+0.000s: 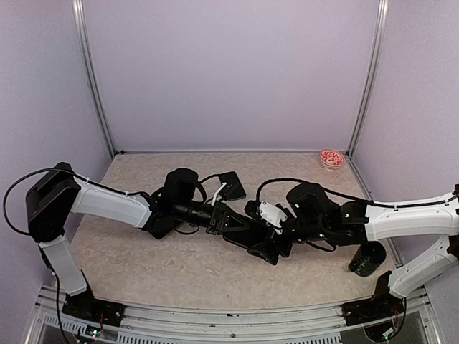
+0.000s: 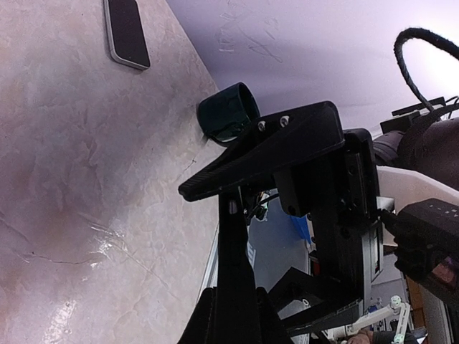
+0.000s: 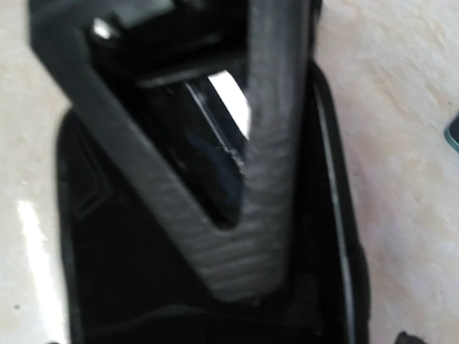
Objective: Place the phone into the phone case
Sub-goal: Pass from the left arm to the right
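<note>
Your left gripper has its jaws drawn almost together into one black wedge. Whether a rim of the phone case is nipped between them you cannot tell, because the tips are lost in black on black. Your right gripper stands with its jaws spread wide, and its own fingers do not show clearly in its blurred wrist view. What fills that view is one hollow triangular finger, ribbed in fine layers, hanging over the case; whose it is you cannot tell. The case is a black tray with a raised rim and rounded corners, with the table showing on either side of it. From above, both grippers hide it only partly.

You get the phone in the left wrist view: one flat slab with a pale rim and a dark glossy face. It lies on the table well apart from both grippers, and its top is cut off by the frame. From above you see one dark flat rectangle just behind the left wrist; you cannot tell if it is the same slab.

The table is marbled beige and faintly shiny. One dark round cup stands near the right arm, and one small red-and-white dish sits in the back right corner. There are two arms, with white shells and black joints.
</note>
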Action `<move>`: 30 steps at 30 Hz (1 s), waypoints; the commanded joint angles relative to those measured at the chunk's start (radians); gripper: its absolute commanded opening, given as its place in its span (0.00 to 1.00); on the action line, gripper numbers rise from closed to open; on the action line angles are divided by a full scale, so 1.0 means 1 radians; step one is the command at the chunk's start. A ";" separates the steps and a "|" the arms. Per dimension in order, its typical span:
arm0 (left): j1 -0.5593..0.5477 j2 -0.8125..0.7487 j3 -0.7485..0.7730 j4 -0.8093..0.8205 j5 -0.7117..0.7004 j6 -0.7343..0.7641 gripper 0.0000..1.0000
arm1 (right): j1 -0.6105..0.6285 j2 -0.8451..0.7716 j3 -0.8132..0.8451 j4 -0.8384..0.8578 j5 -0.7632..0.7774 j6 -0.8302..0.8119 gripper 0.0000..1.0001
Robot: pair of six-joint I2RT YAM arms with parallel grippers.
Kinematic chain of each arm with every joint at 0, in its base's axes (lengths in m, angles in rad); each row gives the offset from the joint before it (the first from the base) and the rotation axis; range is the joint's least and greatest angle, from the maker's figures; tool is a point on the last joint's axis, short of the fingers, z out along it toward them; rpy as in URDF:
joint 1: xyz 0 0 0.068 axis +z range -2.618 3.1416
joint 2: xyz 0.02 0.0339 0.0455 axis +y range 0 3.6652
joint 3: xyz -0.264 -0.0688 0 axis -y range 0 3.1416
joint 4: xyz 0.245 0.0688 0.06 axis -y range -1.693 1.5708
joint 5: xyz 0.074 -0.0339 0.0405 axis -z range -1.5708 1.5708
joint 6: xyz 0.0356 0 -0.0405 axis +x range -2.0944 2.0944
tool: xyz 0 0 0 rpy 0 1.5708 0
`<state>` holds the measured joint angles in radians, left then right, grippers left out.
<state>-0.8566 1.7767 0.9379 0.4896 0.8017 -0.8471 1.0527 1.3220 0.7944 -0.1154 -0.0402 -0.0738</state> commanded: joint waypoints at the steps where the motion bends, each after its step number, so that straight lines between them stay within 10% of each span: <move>1: -0.008 0.014 0.038 0.070 0.030 -0.007 0.05 | 0.019 0.032 0.040 -0.025 0.099 -0.003 1.00; 30: -0.012 0.050 -0.003 0.151 0.051 -0.039 0.05 | 0.070 0.120 0.101 -0.043 0.215 -0.003 0.94</move>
<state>-0.8612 1.8252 0.9375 0.5629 0.8101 -0.8787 1.1141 1.4513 0.8707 -0.1406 0.1360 -0.0807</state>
